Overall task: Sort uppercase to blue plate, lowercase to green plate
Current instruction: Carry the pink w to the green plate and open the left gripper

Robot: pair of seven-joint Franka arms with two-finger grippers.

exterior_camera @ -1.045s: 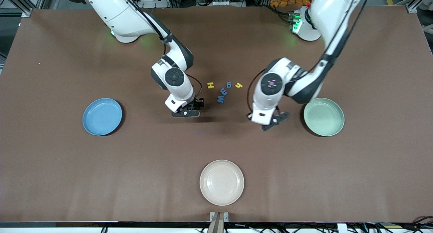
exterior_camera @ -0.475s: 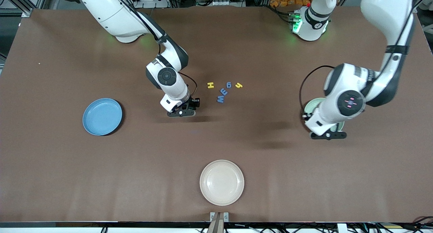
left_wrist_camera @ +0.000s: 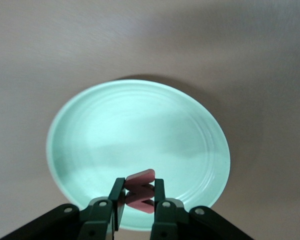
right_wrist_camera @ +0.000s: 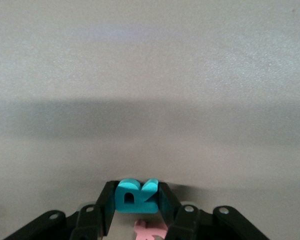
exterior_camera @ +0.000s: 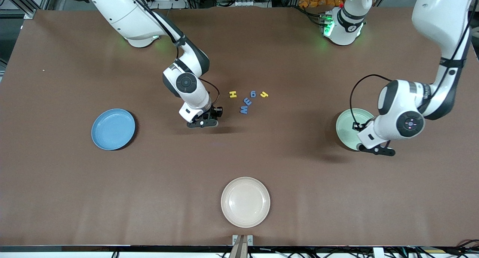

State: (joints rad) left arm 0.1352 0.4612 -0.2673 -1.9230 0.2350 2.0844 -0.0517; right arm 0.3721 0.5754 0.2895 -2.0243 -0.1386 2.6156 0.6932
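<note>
Your left gripper [exterior_camera: 375,150] is up in the air over the green plate [exterior_camera: 346,129], above its inside. In the left wrist view its fingers [left_wrist_camera: 119,200] are clamped on a small red m [left_wrist_camera: 140,191], held on edge over the plate's inner surface [left_wrist_camera: 135,135].

Your right gripper [exterior_camera: 202,122] is low beside the cluster of letters in the middle of the table, on the blue plate's side of that cluster. The right wrist view shows its fingers [right_wrist_camera: 106,205] pinching a turquoise R [right_wrist_camera: 136,196] that stands upright between them, with a pinkish-red letter [right_wrist_camera: 150,231] lying on the brown table [exterior_camera: 239,44] just under the gripper. You can't read which letter that one is, it's mostly cut off.

The rest of the cluster, taking the yellow H [exterior_camera: 232,94] as your marker: the blue g [exterior_camera: 253,94] sits near it toward the green plate, the yellow hook letter [exterior_camera: 264,94] is a bit further the same way. The blue W [exterior_camera: 244,109] and the blue E-like piece [exterior_camera: 248,101] sit touching each other, nearer the front camera than the H.

The blue plate [exterior_camera: 113,129] sits well apart from the H, toward the right arm's end of the table, nothing on it. A cream plate [exterior_camera: 245,202] sits much nearer the front camera than the H.
</note>
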